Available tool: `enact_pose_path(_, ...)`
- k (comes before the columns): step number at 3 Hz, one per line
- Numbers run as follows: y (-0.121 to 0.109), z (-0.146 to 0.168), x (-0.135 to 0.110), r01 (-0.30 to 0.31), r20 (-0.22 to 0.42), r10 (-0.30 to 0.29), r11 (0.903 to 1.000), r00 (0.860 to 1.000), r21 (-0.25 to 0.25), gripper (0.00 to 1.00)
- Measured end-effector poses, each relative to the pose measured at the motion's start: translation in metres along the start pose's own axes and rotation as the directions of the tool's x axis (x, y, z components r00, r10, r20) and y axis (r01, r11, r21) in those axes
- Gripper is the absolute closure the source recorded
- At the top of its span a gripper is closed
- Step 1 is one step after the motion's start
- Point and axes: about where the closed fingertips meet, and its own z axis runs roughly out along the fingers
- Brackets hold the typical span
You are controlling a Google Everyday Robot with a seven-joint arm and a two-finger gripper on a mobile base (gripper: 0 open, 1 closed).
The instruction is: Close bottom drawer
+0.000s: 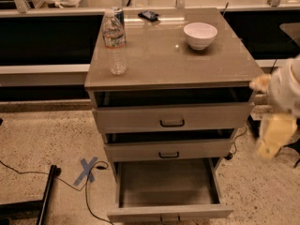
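Observation:
The grey-beige cabinet (173, 64) has three drawers. The bottom drawer (168, 213) is pulled far out toward me, its inside empty, and its small black handle (169, 217) sits at the picture's lower edge. The middle drawer (168, 150) and the top drawer (171, 117) are each pulled out a little. My gripper (273, 136), yellowish and blurred, hangs in the air at the right of the cabinet, a little higher than the cabinet top and apart from all drawers. The white arm (290, 86) rises above it.
On the cabinet top stand a water bottle (115, 43), a can (119, 16) behind it, a white bowl (200, 34) and a small black object (150, 16). A blue tape X (87, 169), cables (89, 196) and a black stand leg (47, 196) lie on the floor at left.

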Motion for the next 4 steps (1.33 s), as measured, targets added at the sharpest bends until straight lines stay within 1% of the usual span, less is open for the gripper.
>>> enact_pose_path(1,0.029,0.071,0.048,0.013,0.055,-0.011,0.9995,0.998,-0.031,0.0)
enact_pose_path(2,0.029,0.079,0.055,0.022,0.055,-0.022,0.9997,0.998,-0.006,0.0)
enact_pose_path(3,0.031,0.091,0.057,0.039,0.017,-0.038,0.9982,0.999,-0.045,0.0)
enact_pose_path(4,0.047,0.139,0.075,0.029,0.078,-0.021,0.9943,0.997,-0.102,0.0)
